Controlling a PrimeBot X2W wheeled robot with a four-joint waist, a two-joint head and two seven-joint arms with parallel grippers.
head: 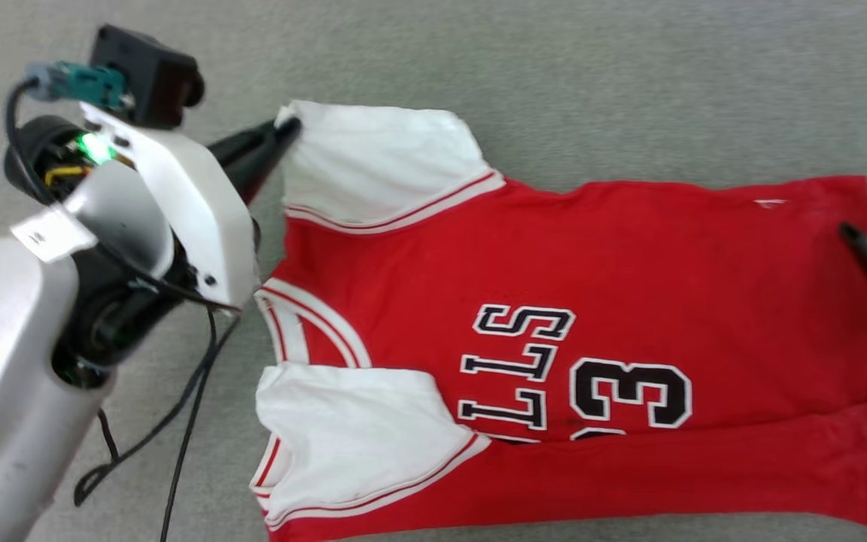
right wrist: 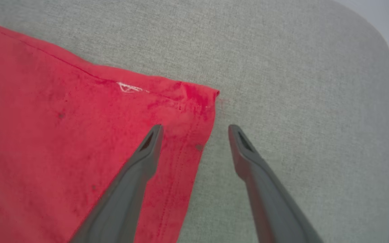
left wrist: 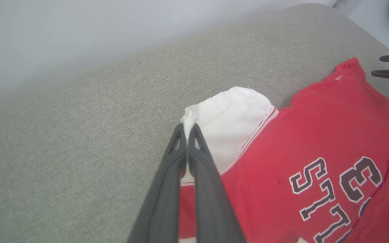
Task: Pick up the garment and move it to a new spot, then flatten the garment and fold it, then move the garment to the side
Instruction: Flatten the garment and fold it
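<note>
Garment (head: pixel 614 278) lies flat on the grey surface (head: pixel 554 68), its long axis running across the robot, collar toward its left and hem toward its right. The left gripper (left wrist: pixel 187 130) is pinched tight on the far white sleeve's corner. The right gripper (right wrist: pixel 194 130) stands wide, straddling the hem's far corner (one finger over red cloth, the other over bare surface), so it likely needs only to drop and close.
</note>
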